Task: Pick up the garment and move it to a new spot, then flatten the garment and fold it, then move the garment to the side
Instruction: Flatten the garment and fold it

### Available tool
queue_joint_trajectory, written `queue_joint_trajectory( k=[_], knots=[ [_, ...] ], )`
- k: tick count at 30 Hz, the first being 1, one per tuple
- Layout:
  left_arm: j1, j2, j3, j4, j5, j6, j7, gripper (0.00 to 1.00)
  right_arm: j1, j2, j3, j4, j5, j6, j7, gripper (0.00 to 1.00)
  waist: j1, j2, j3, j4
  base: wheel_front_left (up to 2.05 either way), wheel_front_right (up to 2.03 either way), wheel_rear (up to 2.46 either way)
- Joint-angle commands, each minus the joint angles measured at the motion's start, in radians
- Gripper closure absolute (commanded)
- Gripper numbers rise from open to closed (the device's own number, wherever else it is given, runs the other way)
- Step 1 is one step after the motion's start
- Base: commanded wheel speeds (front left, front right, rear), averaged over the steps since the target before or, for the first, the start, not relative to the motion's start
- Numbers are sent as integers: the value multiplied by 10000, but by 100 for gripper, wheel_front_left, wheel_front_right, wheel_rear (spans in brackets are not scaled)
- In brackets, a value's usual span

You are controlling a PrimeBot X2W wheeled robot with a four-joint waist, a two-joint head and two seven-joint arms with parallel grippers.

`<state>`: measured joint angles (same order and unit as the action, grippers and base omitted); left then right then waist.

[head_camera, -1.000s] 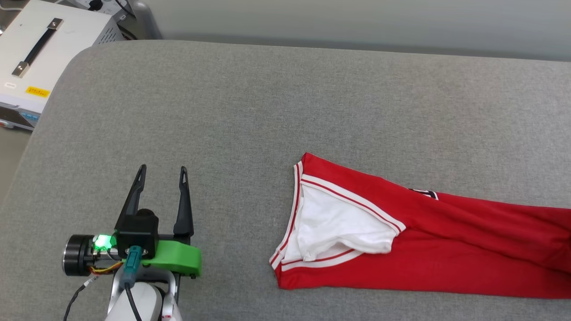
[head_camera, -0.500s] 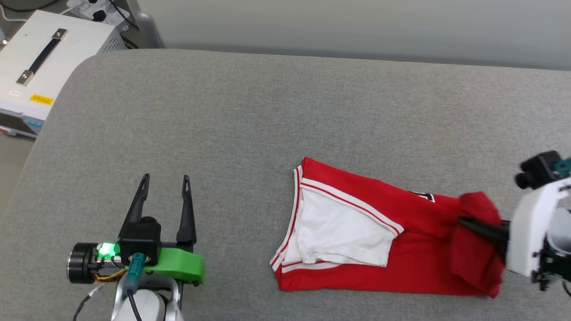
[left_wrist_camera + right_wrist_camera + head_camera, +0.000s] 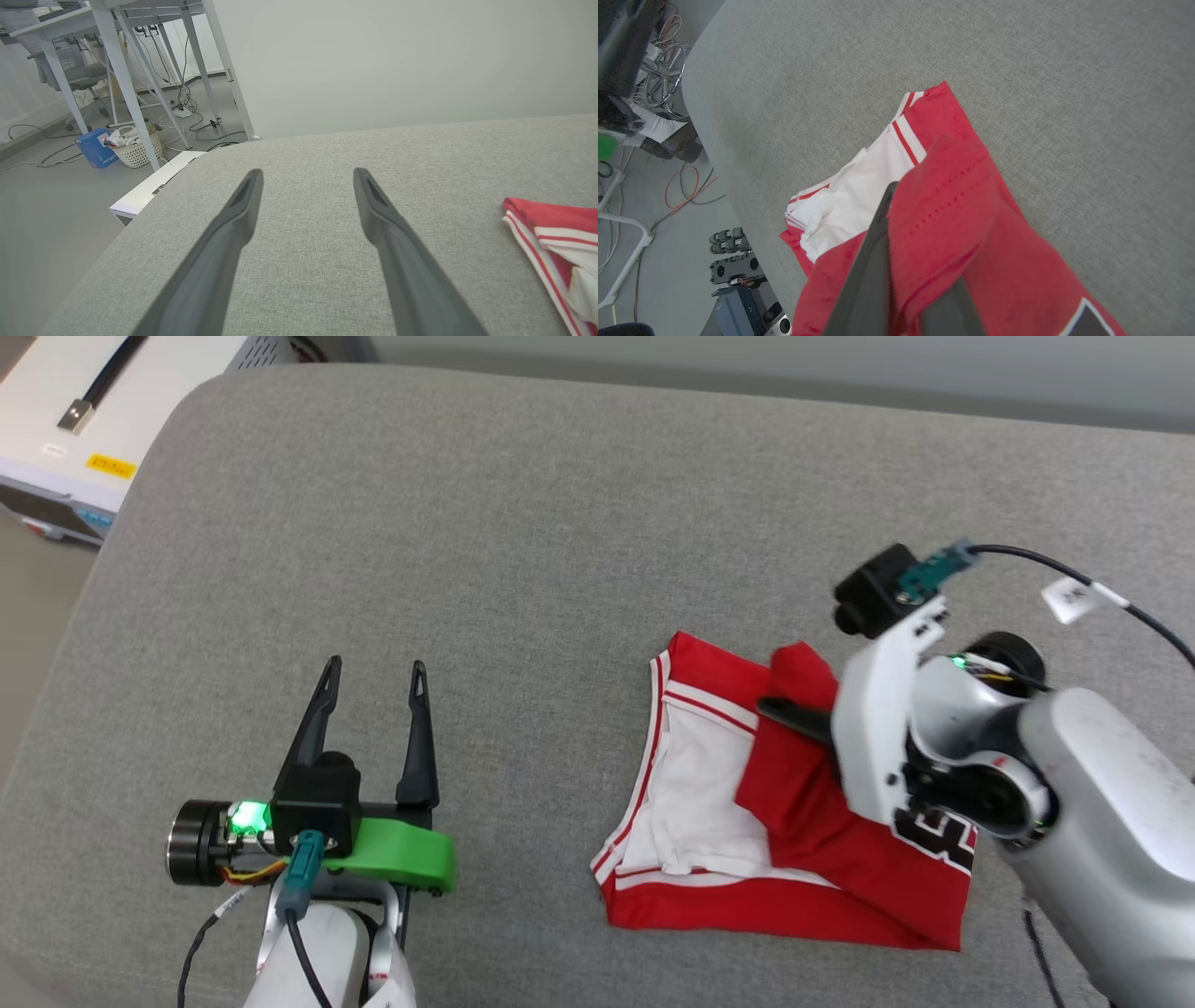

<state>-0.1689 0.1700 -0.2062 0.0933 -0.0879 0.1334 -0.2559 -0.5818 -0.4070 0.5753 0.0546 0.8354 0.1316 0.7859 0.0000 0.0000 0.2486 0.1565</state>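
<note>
Over the last second the right gripper has swung in from the right, dragging the far end of the garment — a red soft-fabric sleeveless jersey with a white inner side and red-and-white striped trim — back over itself. What lay stretched long is now doubled up; the head camera has also tilted meanwhile. The shirt lies on the grey padded surface, right of centre, with the white inner side showing at its left end. The right gripper's two dark fingers are pinched tight on a bunch of red fabric, lifted just above the striped trim. The left gripper hangs well apart to the left, fingers spread wide and holding nothing. The fold looks about midway. To do it well, carry the pinched edge on until it meets the striped edge squarely. Lower it before letting go — a high release would let soft cloth slump crooked — and keep the bottom layer from sliding.
</note>
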Motion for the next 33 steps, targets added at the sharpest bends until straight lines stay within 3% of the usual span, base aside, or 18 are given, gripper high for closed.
queue_joint_trajectory(
  k=[1,8,13,14,15,16,22,26,33],
  knots=[
    [-229,-115,55,29,109,-78,-59,0,-401,217,269,349,-172,-9,-244,100,0,0,305,202,0,0,0],
    [-520,-391,88,110,259,-235,-59,0,-1070,566,1925,2454,-840,-9,-799,100,0,0,645,379,0,0,0],
    [-518,-485,191,220,318,-296,-59,0,-1072,612,2654,3454,-719,-9,-1494,100,0,0,541,290,0,0,0],
    [-482,-484,227,242,323,-302,-59,0,-1103,605,2678,3498,-671,-9,-1728,92,0,0,485,250,0,0,0],
    [-437,-478,274,272,328,-313,-59,0,-1155,567,2732,3465,-648,-9,-2061,51,0,0,377,192,0,0,0],
    [-405,-471,305,289,336,-325,-59,0,-1172,524,2745,3406,-591,-9,-2318,0,0,0,293,151,0,0,0],
    [-130,-395,520,329,398,-358,-59,0,-1041,-125,2367,2507,-471,-9,-4442,0,0,0,-347,-253,0,0,0],
    [80,-329,656,283,436,-354,-59,0,-637,-416,1335,2167,-1157,-9,-6335,0,0,0,-720,-606,0,0,0],
    [346,-252,824,176,451,-365,-59,0,568,243,-1460,2307,-3362,-9,-9081,0,0,0,-1101,-1113,0,0,0]
  ],
)
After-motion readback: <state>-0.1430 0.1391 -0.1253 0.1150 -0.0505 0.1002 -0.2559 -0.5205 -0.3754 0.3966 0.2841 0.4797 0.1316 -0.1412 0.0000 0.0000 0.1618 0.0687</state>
